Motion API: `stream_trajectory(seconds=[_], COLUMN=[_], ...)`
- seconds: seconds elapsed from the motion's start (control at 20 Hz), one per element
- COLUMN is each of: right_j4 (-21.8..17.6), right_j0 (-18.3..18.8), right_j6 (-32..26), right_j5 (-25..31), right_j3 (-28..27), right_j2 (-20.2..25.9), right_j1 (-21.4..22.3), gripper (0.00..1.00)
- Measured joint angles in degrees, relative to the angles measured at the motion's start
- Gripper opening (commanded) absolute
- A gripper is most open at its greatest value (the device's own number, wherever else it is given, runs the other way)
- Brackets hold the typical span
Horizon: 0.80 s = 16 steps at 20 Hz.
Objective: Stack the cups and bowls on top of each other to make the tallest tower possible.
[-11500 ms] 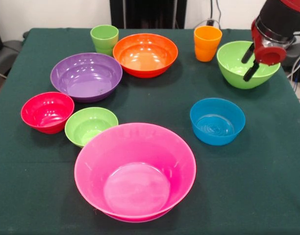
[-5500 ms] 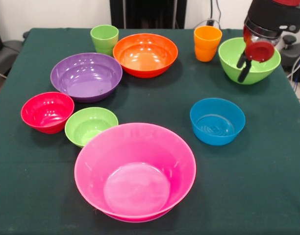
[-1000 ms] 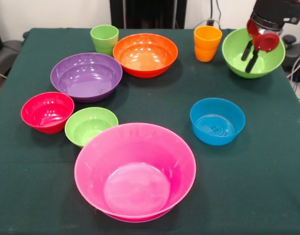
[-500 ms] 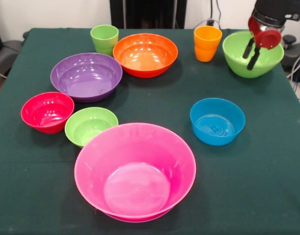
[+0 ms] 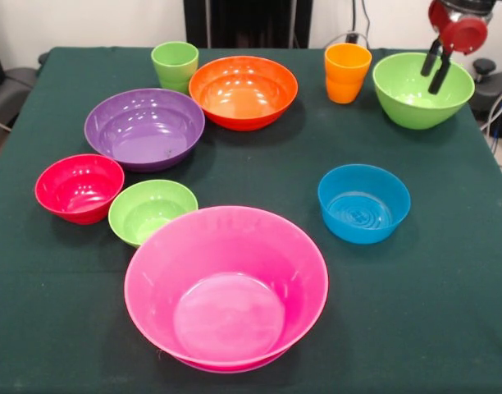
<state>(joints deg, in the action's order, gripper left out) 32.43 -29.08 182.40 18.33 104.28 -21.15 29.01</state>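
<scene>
My gripper (image 5: 433,82) hangs at the far right, its two dark fingers apart and empty over the inside of the large lime green bowl (image 5: 411,103). The orange cup (image 5: 347,72) stands just left of that bowl. The light green cup (image 5: 175,64) stands beside the large orange bowl (image 5: 243,92). One purple bowl (image 5: 144,129), a small red bowl (image 5: 79,187), a small lime green bowl (image 5: 152,212), a small blue bowl (image 5: 363,203) and the huge pink bowl (image 5: 226,287) sit apart and empty. No nested tower shows; a second purple bowl is out of view.
The table is covered in a dark green cloth (image 5: 448,271). The robot's black pedestal (image 5: 247,20) stands at the far side. Cables and equipment (image 5: 497,90) lie past the table's right edge.
Since the oldest frame the large lime green bowl has shifted toward the far edge. In the last half second my gripper has risen and moved right while the bowl stayed put.
</scene>
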Motion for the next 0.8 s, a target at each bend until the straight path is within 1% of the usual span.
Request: stream_trajectory(seconds=[0.1,0.3,0.5,0.8], right_j4=[-0.01,0.00,-0.01,0.00], right_j0=[-0.09,-0.12,-0.14,-0.14], right_j6=[0.00,0.00,0.00,0.00], right_j5=[0.29,0.37,0.37,0.36], right_j3=[0.47,0.56,0.56,0.46], right_j2=[0.00,0.00,0.00,0.01], right_j1=[0.98,1.51,1.05,-0.84], gripper=[1.00,1.00,1.00,1.00])
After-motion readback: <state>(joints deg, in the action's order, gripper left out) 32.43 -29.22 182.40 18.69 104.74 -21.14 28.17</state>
